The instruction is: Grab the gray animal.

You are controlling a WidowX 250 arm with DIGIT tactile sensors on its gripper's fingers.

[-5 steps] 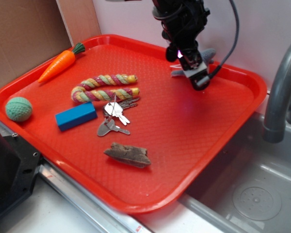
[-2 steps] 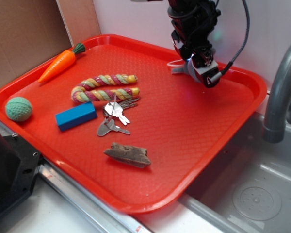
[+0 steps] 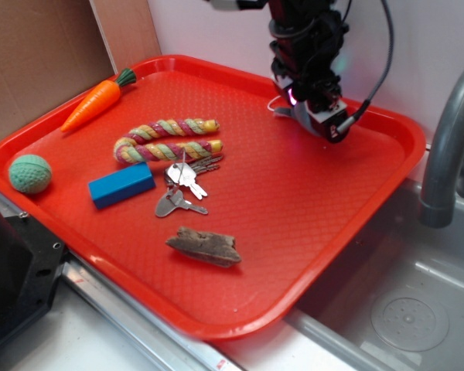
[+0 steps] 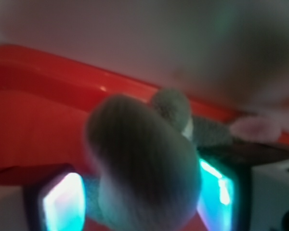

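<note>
The gray animal [image 4: 139, 163] is a soft gray plush lying on the red tray [image 3: 356, 201] near its back right rim. In the wrist view its rounded body fills the space between my two glowing fingers [image 4: 62, 202]. A narrow gap shows on the left side. In the exterior view my gripper [image 3: 320, 122] is down over the toy. Only a gray flipper [image 3: 284, 112] and a thin white loop stick out to the left of it. My gripper [image 4: 139, 204] is open and straddles the animal.
On the tray lie a carrot [image 3: 97, 99], a striped rope toy [image 3: 166, 141], keys [image 3: 182, 185], a blue block [image 3: 121, 184], a wood chunk [image 3: 203, 247] and a green ball [image 3: 29, 173]. A gray faucet [image 3: 448, 147] and sink [image 3: 402, 309] stand on the right. The wall is just behind the tray.
My gripper has shifted right and toward the back rim and come down over the gray animal. The toy's body, visible behind the gripper a second ago, is now hidden under it.
</note>
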